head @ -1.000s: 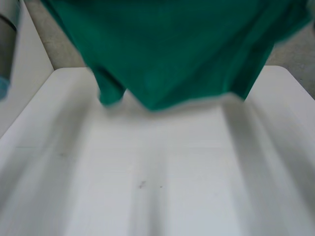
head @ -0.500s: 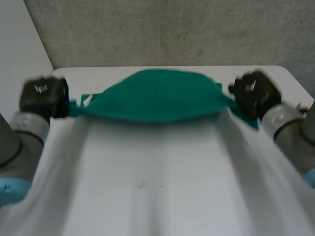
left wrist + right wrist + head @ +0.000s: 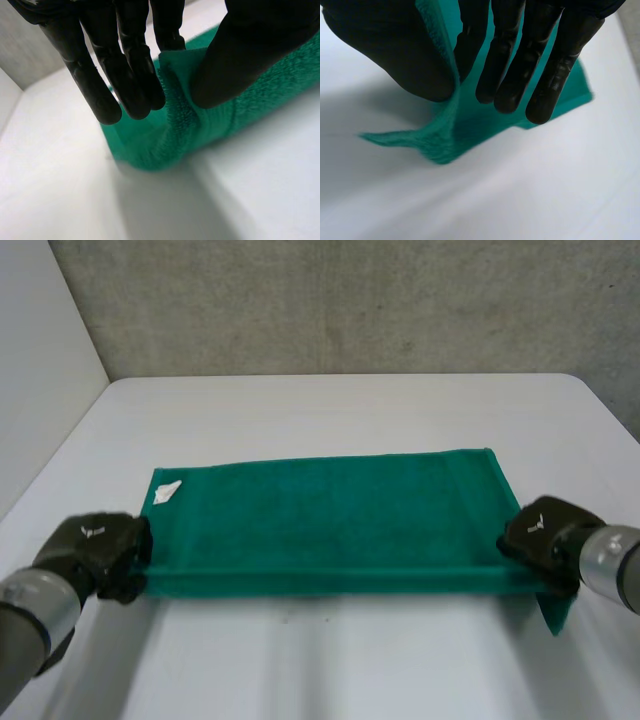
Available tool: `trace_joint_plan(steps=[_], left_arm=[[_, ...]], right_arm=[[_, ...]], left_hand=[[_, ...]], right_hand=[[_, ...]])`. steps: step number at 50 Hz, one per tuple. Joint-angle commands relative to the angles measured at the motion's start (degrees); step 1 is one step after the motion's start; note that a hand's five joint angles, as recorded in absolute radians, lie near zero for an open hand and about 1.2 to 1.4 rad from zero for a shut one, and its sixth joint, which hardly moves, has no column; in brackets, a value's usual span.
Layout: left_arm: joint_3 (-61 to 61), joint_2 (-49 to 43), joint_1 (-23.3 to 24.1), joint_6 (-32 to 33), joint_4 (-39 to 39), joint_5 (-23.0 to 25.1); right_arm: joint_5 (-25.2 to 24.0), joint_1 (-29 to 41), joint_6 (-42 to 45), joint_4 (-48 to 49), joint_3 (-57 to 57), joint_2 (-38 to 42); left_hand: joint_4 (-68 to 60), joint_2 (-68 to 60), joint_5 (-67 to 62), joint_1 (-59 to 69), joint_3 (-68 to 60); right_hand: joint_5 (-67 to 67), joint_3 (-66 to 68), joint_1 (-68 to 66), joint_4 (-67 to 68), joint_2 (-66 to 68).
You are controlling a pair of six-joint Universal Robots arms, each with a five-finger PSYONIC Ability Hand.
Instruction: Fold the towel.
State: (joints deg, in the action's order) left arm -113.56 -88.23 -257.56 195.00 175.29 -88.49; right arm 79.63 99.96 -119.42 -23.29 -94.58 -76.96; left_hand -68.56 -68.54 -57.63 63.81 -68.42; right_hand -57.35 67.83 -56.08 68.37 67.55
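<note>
The green towel [image 3: 320, 515] is being lowered onto the middle of the white table [image 3: 330, 405], its near edge still held up by both hands, spread as a wide band with its long edges running side to side. A small white label [image 3: 166, 492] is seen at the far corner on the left-arm side. A darker strip is seen along the near long edge. The near left corner is gripped by the left hand [image 3: 95, 550] — in the left wrist view the cloth is pinched between the thumb [image 3: 250, 55] and the straight fingers [image 3: 135, 75], and a fold of the edge is raised between them. The near right corner is gripped by the right hand [image 3: 545, 535] in the same manner — the cloth is clamped between thumb and fingers. At that corner a short flap is lifted clear of the table.
</note>
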Motion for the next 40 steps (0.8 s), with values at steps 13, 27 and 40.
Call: trace_joint_plan(steps=[13, 27, 40], left_arm=[[46.48, -21.81, 5.31, 0.12, 9.37, -6.6], [47.84, -14.51, 4.96, -1.73, 21.15, -7.57], [19.97, -14.86, 3.91, -6.91, 21.23, -6.61]], right_arm=[[8.78, 4.9, -14.6, 23.45, 38.22, 15.62], [4.75, 4.2, -27.53, 36.22, 31.85, 0.94], [-2.64, 2.88, -25.69, 28.56, 10.48, 3.48]], left_hand=[[-11.44, -11.46, -12.37, 16.19, -11.58], [-11.44, -11.46, -12.37, 16.19, -11.58], [-11.44, -11.46, -12.37, 16.19, -11.58]], right_hand=[[-12.65, 12.17, -23.92, 11.63, 12.45], [-12.65, 12.17, -23.92, 11.63, 12.45], [-12.65, 12.17, -23.92, 11.63, 12.45]])
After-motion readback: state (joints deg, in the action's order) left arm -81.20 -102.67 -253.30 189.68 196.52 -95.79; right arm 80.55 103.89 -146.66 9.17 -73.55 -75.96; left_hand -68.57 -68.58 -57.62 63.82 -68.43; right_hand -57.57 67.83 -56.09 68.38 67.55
